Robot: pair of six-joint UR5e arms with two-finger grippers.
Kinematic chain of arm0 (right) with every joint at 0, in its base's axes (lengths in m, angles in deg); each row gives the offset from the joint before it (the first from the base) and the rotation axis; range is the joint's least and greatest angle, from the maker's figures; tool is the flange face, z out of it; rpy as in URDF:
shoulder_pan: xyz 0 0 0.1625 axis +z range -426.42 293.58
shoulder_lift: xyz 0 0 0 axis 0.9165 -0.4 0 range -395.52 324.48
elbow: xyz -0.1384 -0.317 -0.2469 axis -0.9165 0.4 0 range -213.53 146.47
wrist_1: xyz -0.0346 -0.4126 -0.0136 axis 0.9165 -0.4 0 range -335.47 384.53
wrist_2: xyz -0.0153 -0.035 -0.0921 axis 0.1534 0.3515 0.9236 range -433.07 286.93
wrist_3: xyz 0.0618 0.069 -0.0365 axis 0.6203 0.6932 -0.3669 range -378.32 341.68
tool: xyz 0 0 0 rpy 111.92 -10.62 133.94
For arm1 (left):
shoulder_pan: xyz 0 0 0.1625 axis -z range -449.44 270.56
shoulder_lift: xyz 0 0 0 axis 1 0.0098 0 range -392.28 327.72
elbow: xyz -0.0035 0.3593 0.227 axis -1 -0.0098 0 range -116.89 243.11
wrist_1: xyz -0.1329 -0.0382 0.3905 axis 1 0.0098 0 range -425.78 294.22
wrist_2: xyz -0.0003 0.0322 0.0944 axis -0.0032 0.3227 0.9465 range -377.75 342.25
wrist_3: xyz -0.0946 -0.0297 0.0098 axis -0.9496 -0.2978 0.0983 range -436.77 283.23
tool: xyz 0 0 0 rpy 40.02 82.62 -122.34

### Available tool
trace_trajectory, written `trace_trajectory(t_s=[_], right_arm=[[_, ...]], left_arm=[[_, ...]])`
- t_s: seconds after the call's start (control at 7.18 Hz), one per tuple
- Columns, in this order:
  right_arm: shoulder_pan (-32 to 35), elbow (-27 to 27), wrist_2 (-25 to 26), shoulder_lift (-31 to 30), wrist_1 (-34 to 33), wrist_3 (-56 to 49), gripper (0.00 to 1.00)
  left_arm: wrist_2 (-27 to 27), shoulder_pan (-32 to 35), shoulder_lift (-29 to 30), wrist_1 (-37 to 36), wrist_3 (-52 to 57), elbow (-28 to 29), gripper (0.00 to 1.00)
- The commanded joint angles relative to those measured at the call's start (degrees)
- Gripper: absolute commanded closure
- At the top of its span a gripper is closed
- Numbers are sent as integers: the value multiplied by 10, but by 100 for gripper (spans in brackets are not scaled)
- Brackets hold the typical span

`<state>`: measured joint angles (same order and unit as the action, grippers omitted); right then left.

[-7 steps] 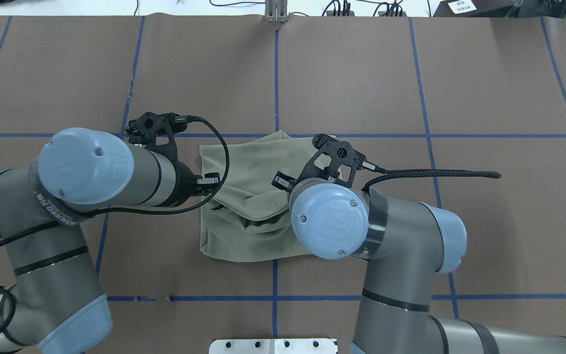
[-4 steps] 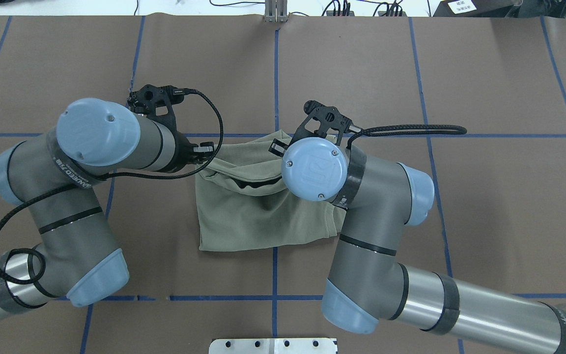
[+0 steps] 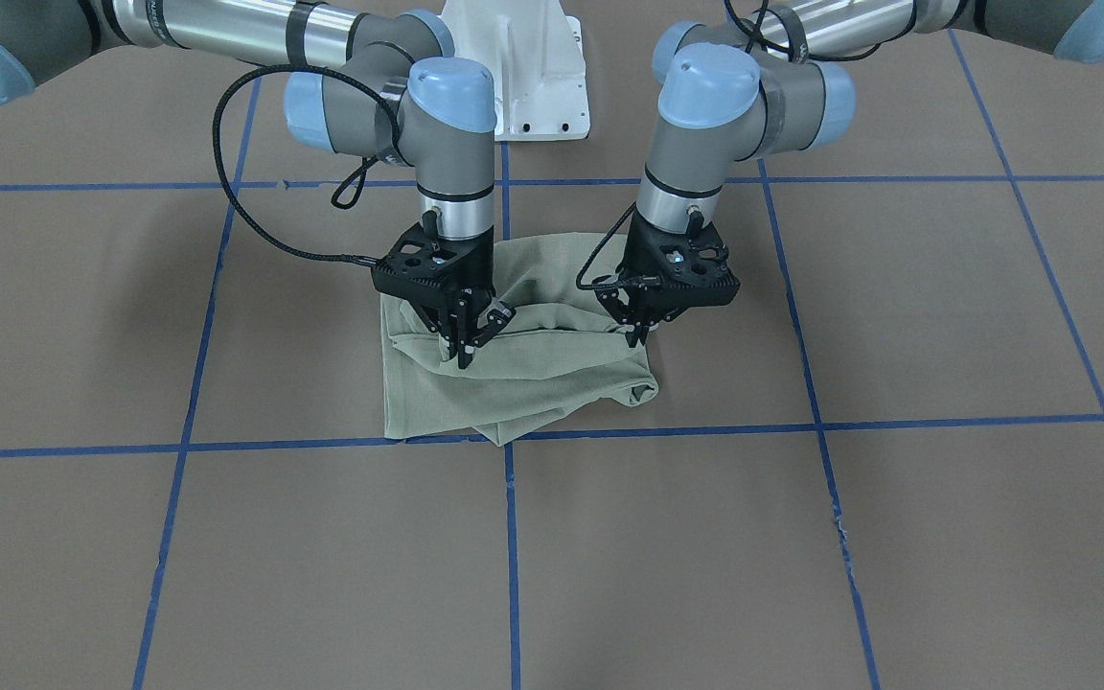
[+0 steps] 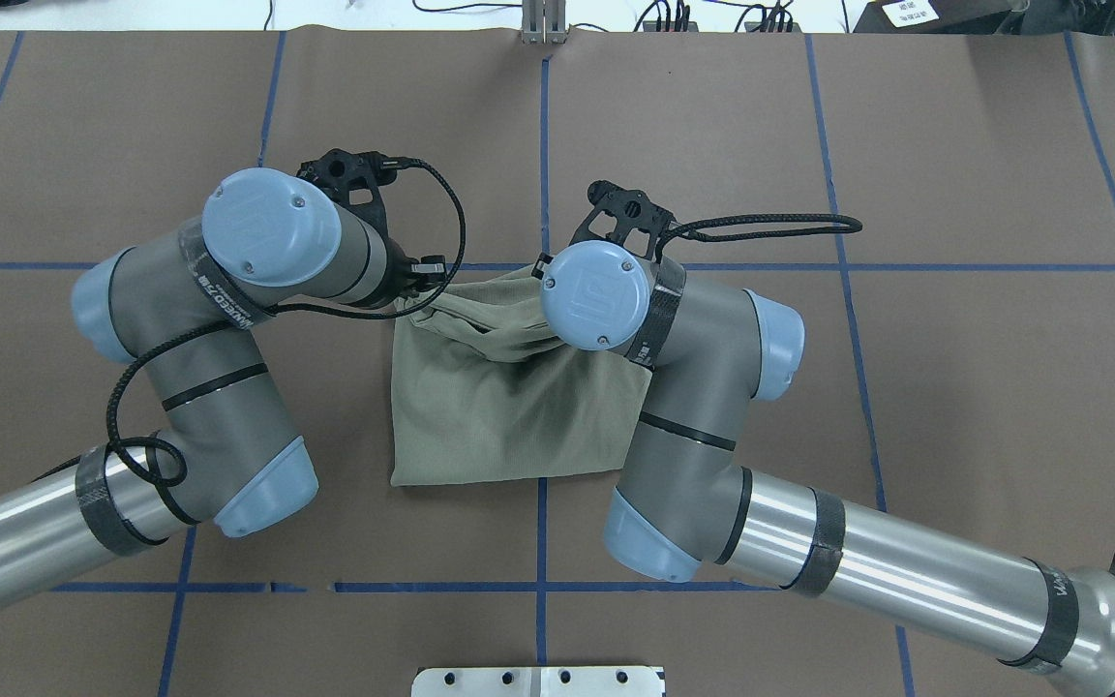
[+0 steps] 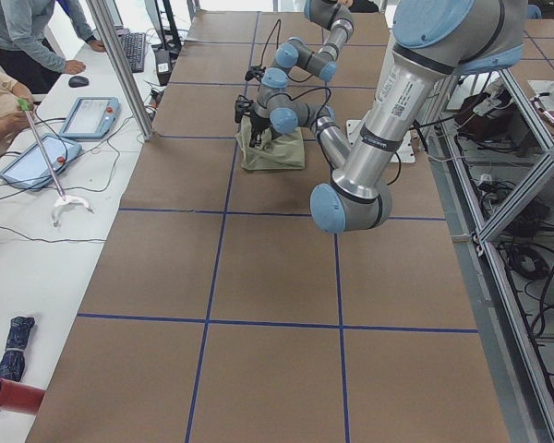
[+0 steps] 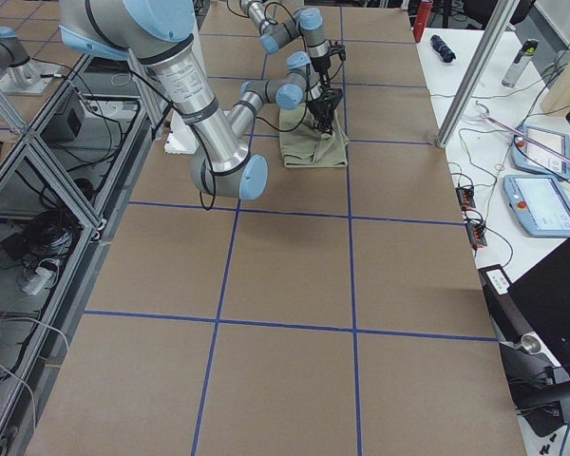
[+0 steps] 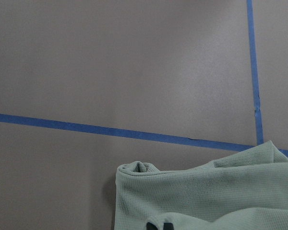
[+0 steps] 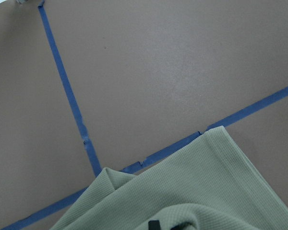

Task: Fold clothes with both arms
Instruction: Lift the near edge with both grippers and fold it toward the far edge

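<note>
Both arms have swept forward in the last second, hauling the near layer of the shirt (image 3: 533,383) over toward its far edge, so this fold is nearly closed. Left gripper (image 3: 641,329) and right gripper (image 3: 464,347) are each pinched narrow on the raised cloth. The shirt lies in the middle of the bench (image 3: 801,537), straddling the centre tape line (image 3: 511,537). Lowering and letting go looks next. Watch the cable (image 3: 341,257) looping by the right wrist, and the sagging layer could bunch between the grippers.
</note>
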<state>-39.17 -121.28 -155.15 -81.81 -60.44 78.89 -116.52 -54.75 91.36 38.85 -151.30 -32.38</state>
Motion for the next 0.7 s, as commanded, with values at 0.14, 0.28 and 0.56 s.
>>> trace_trajectory(t_s=[0.14,0.28,0.56], right_arm=[[18,17,-1,1,5,-31,100],[18,34,0,1,7,-42,83],[23,77,4,11,51,-56,0]], left_arm=[[2,1,2,53,2,47,100],[1,1,2,54,2,46,100],[-1,6,0,53,43,34,0]])
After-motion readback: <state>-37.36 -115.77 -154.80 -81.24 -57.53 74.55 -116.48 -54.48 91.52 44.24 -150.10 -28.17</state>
